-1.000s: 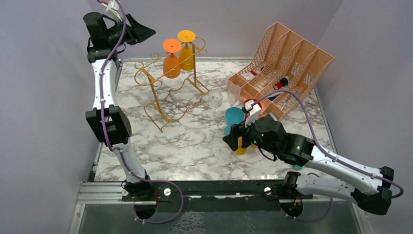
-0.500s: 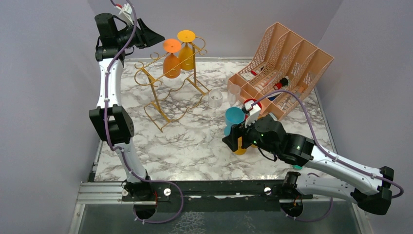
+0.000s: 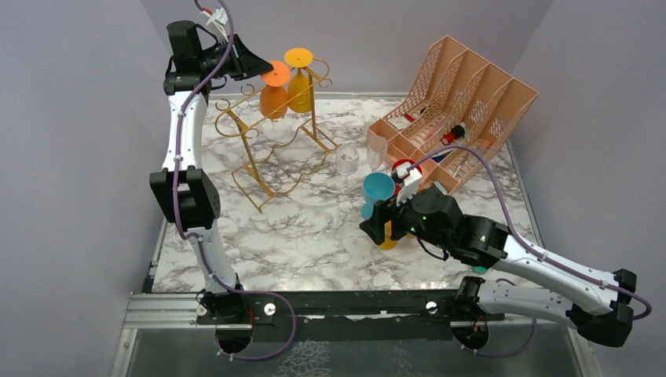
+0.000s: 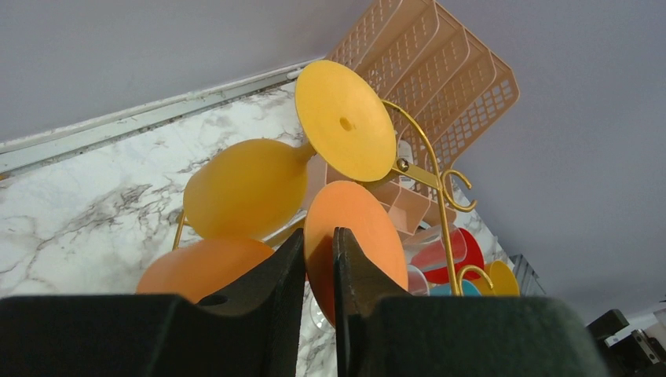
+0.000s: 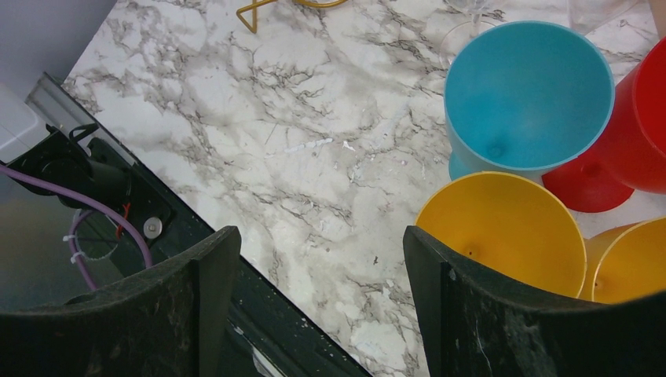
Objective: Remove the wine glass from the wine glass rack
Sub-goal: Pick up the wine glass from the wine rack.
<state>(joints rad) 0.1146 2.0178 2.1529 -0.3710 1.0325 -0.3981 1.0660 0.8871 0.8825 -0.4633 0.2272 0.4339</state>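
The gold wire wine glass rack (image 3: 267, 149) stands at the back left of the table. Two wine glasses hang in it upside down: an orange wine glass (image 3: 274, 102) and a yellow one (image 3: 299, 88) behind it. My left gripper (image 3: 263, 69) is high at the rack's top, its jaws pinched on the rim of the orange glass's round foot (image 4: 365, 228). That foot is tilted. The left gripper (image 4: 320, 245) is shut on it, with the orange bowl (image 4: 200, 271) below. My right gripper (image 5: 314, 267) hangs open above the table near its front, holding nothing.
A peach lattice file organizer (image 3: 463, 102) stands at the back right. A clear glass (image 3: 347, 159) stands near the middle. Under the right wrist are a blue cup (image 5: 526, 94), a red cup (image 5: 636, 126) and a yellow cup (image 5: 503, 236).
The left gripper has moved right to the orange glass's foot and closed on it, and the foot has tipped. The right arm has not moved.
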